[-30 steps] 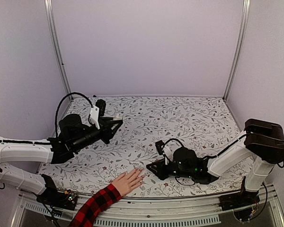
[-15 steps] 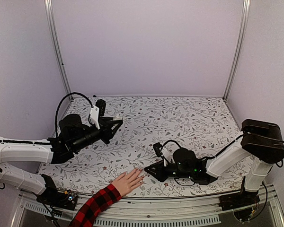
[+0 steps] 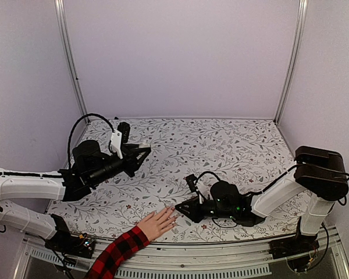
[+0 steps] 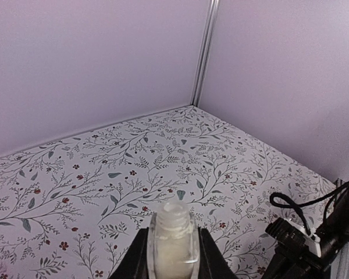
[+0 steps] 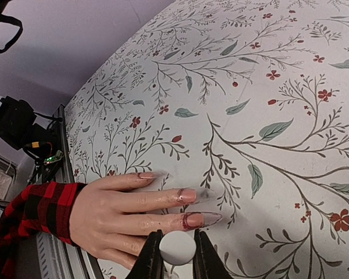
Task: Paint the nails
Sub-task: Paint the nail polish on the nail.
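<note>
The hand (image 5: 113,209) lies flat, palm down, at the near edge of the table (image 3: 232,145), fingers pointing at the right arm. The nails (image 5: 193,220) look glossy with reddish edges. The right gripper (image 3: 180,210) is clamped on a white cap (image 5: 177,248) right over a fingertip; can't see any brush. The left gripper (image 3: 141,152) is squeezed on a small open bottle (image 4: 173,238), held up off the table, well apart from the hand.

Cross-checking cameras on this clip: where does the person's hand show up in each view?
Top external: hand at the near edge of the floral table cover, just left of the right gripper.
Left wrist: not in it; just the bottle held by the left gripper, and the right gripper at the lower right.
Right wrist: lower left, fingers pointing right, above the white cap that gripper holds.
Shared landmark: the floral cover, in all three.
</note>
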